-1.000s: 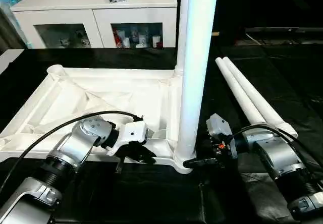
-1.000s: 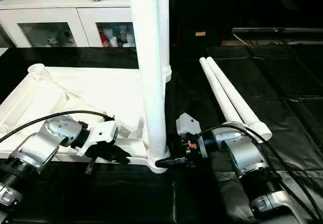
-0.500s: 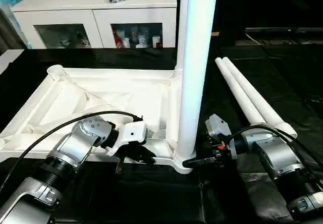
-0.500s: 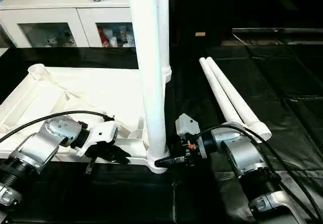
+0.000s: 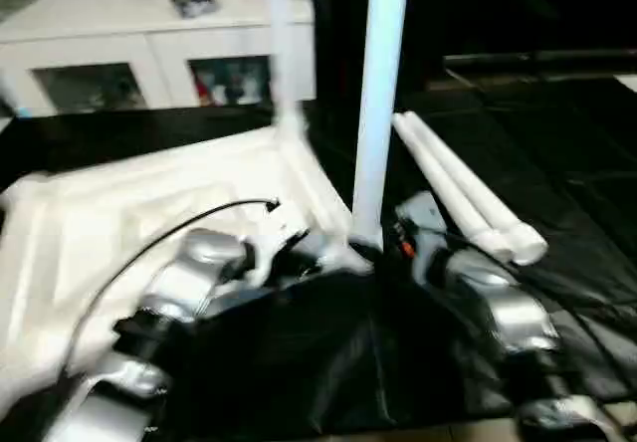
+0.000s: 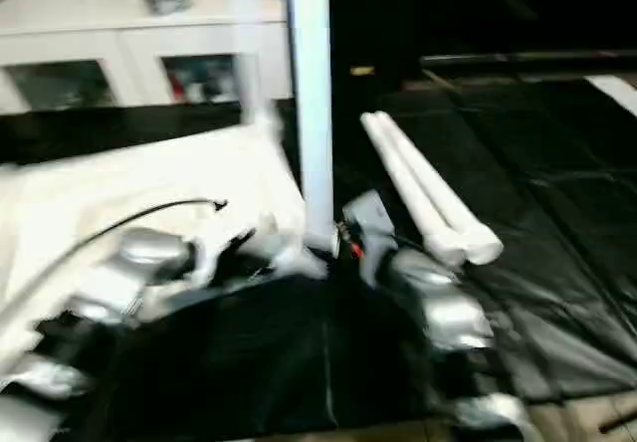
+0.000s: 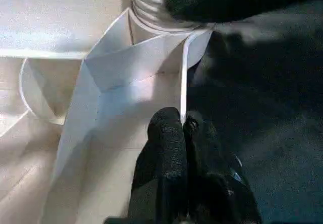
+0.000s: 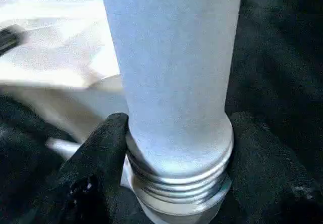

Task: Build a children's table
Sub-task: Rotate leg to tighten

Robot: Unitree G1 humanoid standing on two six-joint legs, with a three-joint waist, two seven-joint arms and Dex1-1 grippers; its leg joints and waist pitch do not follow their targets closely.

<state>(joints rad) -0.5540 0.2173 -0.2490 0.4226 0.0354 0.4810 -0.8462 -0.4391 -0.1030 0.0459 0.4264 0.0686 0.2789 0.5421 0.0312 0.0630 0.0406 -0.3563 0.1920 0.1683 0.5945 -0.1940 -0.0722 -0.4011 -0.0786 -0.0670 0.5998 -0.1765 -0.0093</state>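
Black floor mat (image 5: pixel 557 153), white cabinet (image 5: pixel 119 49) behind

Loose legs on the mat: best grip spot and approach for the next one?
Probably the outer loose leg, mid-shaft, from above, fingers across the tube. The pair lies flat and touching on the black mat, so its outer flank is free. The right gripper straddles the standing leg, so it would need to let go.
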